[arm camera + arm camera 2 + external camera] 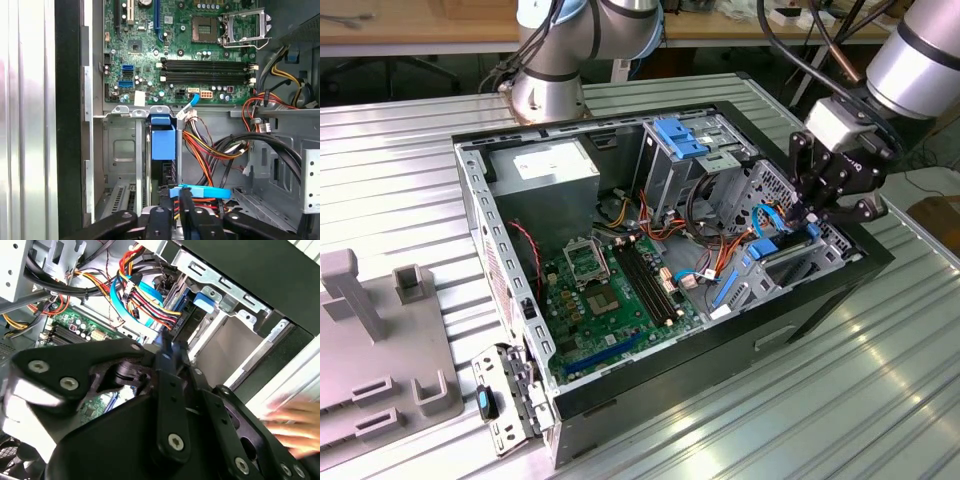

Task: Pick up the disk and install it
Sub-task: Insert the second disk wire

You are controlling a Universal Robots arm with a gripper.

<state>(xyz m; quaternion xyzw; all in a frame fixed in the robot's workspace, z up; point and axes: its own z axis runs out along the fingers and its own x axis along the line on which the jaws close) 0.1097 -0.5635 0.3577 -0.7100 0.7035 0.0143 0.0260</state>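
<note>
The disk (782,250) stands on edge in the drive bay at the exterior view's right end of the open computer case, its blue carrier rail (163,142) facing up. In the second wrist view the disk (194,319) is a dark slab under a blue tab. My gripper (808,220) hangs right over this bay. In both wrist views the black fingers (172,385) are nearly closed with nothing visible between them. The gripper (178,202) has its tips at the disk's near end, beside a flat blue cable (202,191); whether they touch the disk I cannot tell.
The case holds the green motherboard (610,290), a grey power-supply box (555,165), a light-blue latch (680,135) and bundles of red, orange and black cables (210,145) close to the bay. Grey fixtures (380,340) sit on the ribbed metal table. A second arm's base (548,90) stands behind the case.
</note>
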